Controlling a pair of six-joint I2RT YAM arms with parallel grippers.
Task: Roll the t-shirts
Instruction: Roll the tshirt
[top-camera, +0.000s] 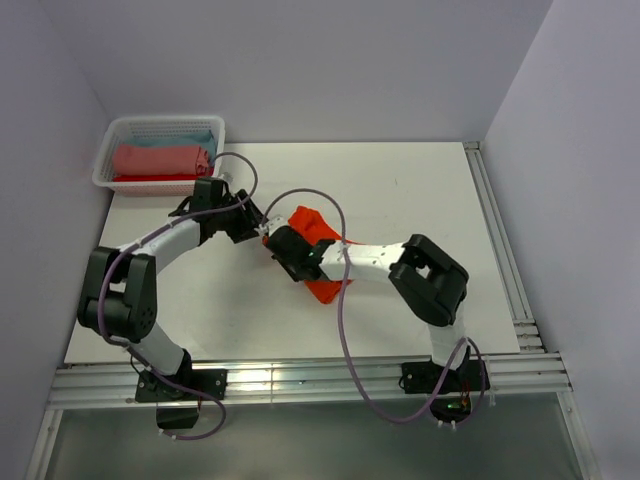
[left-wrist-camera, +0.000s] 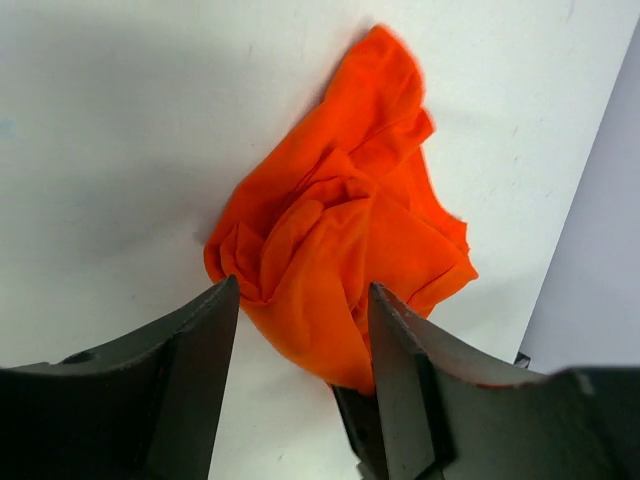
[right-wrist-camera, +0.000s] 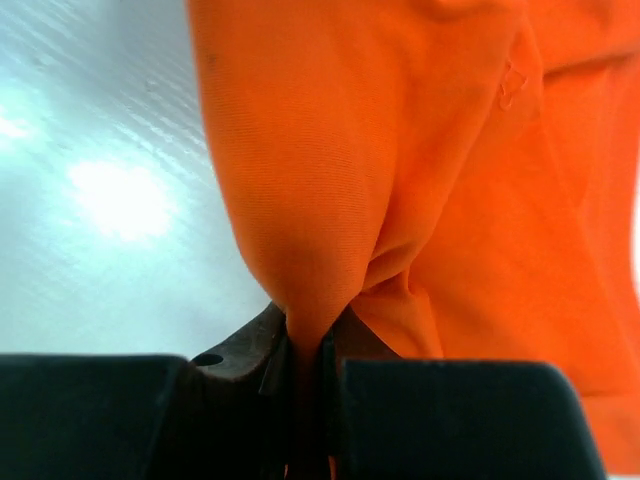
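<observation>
An orange t-shirt lies crumpled in a heap near the middle of the white table. It fills most of the right wrist view. My right gripper is shut on a fold of the orange t-shirt and holds that fold off the table. My left gripper is open just left of the heap, its jaws apart with the cloth's edge showing between them. A salmon-pink garment, a pale blue one and a red one lie in the basket.
A white lattice basket stands at the table's far left corner. Grey side walls close in the table on the left and right. A metal rail runs along the near edge, and another rail along the right edge.
</observation>
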